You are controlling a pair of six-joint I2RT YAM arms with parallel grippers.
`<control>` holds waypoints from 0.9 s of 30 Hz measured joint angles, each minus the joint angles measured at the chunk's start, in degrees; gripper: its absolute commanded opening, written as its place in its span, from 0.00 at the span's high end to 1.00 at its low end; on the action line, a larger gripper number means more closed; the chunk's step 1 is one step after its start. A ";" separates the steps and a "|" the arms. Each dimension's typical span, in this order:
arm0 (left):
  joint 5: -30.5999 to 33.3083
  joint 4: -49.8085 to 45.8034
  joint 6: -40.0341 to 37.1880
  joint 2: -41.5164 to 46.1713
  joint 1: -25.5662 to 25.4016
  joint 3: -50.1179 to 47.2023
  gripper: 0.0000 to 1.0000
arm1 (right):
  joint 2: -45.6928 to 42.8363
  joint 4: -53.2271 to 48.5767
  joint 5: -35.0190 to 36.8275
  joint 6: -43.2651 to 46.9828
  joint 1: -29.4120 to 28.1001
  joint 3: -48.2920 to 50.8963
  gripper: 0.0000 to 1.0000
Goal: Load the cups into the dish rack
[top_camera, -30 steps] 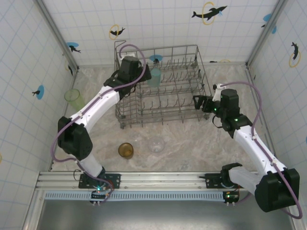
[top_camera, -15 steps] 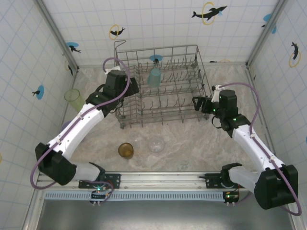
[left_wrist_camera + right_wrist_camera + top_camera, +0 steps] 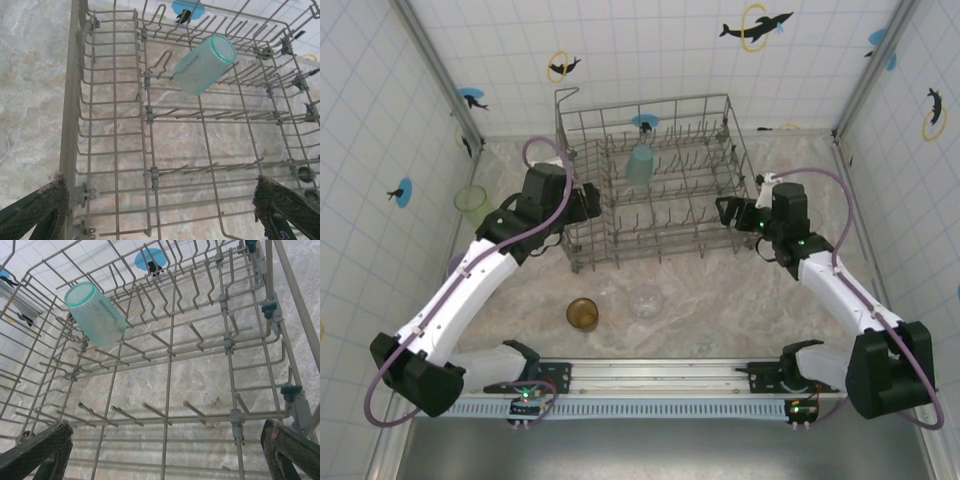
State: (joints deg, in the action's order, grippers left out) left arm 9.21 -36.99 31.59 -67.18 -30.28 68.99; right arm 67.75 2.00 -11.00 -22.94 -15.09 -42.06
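Next pickup looks like the job here, since both arms are empty-handed at the rack: the light green cup (image 3: 472, 203) sits out by the left wall (image 3: 380, 150), well apart from everything else, and I'd send the left gripper (image 3: 586, 204) for it, jaws spread wide with nothing between them, coming down over the rim and pinching one side wall gently so the thin plastic doesn't squirt away. The amber cup (image 3: 582, 314) and a clear cup (image 3: 646, 300) stand near each other on the table (image 3: 720, 290) in front of the dish rack (image 3: 660, 100), and both look upright. Inside the rack the teal cup (image 3: 640, 162) leans tilted in the back row, translucent with a frosted, pebbly look and a darker teal rim. The right gripper (image 3: 724, 213) hangs at the rack's right side, also wide open and empty
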 measured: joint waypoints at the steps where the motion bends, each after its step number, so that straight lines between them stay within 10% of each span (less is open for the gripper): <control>1: -0.52 -0.92 0.07 0.66 0.00 -0.02 0.02 | 0.37 0.24 0.02 -0.20 -0.11 -0.24 0.00; 27: -3.04 -14.60 1.88 16.46 0.00 -12.22 0.02 | 5.55 0.31 2.01 -0.94 -5.07 -2.36 0.00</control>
State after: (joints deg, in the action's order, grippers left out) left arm 6.17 -51.59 33.47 -50.72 -30.28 56.77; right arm 73.30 2.31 -8.99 -23.88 -20.16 -44.42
